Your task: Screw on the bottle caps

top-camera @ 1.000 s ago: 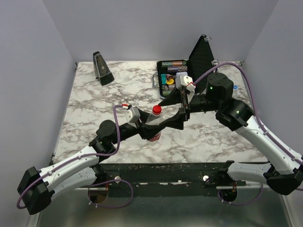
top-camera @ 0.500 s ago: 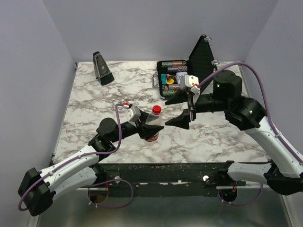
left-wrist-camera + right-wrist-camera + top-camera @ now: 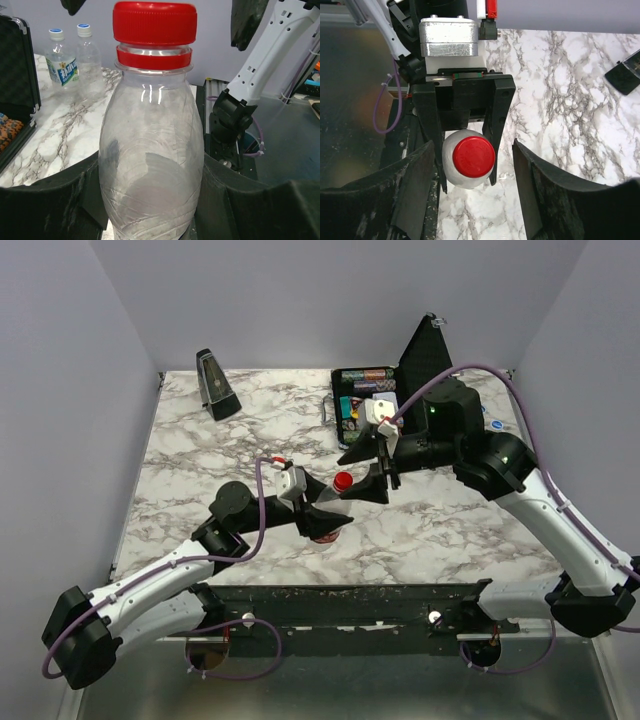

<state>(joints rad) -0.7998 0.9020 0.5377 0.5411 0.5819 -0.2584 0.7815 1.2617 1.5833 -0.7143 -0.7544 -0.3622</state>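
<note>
Above the marbled table (image 3: 200, 460), at lower centre of the top view, the bottle (image 3: 150, 165) was held clamped in the left hand (image 3: 315, 512), red cap (image 3: 473, 156) seated on its neck. The cap was seen end-on between the wide-spread fingers (image 3: 415, 195) of the right hand (image 3: 352, 478), the bottle's long axis aimed into that hand.

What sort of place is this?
Probably a robotics test bench: left arm and right arm bolted to a marbled table, plain walls around it, props like a metronome and chip case.
</note>
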